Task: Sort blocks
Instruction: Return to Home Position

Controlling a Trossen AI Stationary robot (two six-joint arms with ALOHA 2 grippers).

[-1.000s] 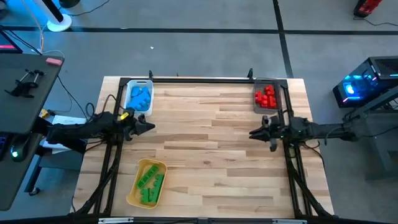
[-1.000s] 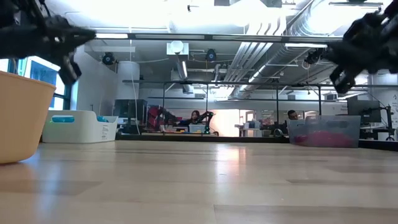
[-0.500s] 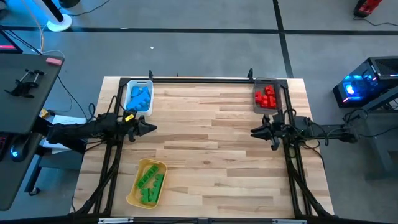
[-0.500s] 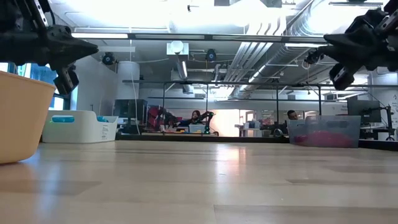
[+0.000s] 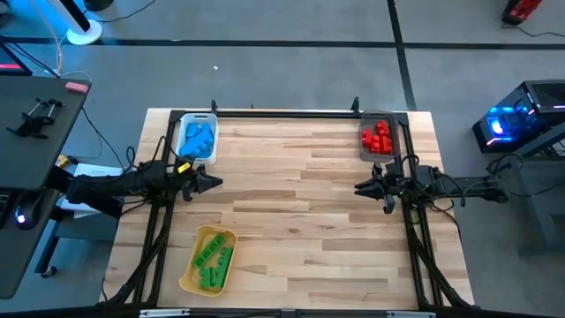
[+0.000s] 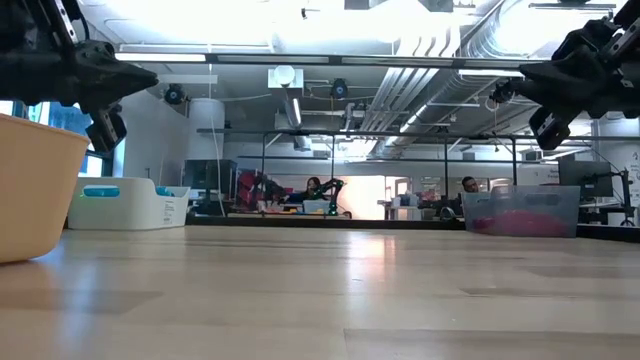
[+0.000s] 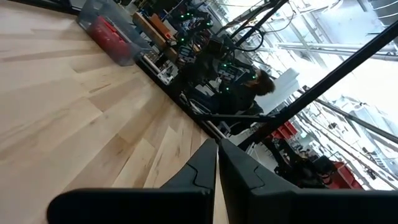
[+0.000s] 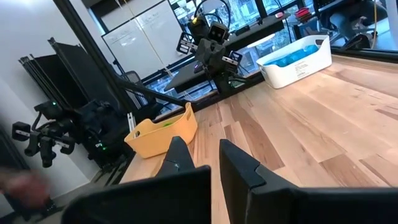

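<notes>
Pale wood-plank surface (image 5: pixel 300 208). Small green blocks (image 5: pixel 213 259) lay in the rounded yellow tray (image 5: pixel 212 233), blue blocks (image 5: pixel 199 137) in the white tray (image 5: pixel 199 117), and red blocks (image 5: pixel 377 137) in the translucent grey tray (image 5: pixel 376 156). The left claw (image 5: pixel 215 182) hung pressed together over the left edge. The right claw (image 5: pixel 357 188) was slightly spread over the right edge.

Noted: the left arm (image 5: pixel 115 186) and right arm (image 5: pixel 468 187) are near-black, built of slim jointed links. The left gripper (image 5: pixel 216 182) has two matte black wedge fingers (image 7: pixel 199 169), with a small yellow marking (image 5: pixel 183 164) behind it. The right gripper (image 5: pixel 357 188) has matching black fingers (image 8: pixel 239 165). Black cables (image 5: pixel 157 146) trail past the table (image 5: pixel 291 203) edges.
</notes>
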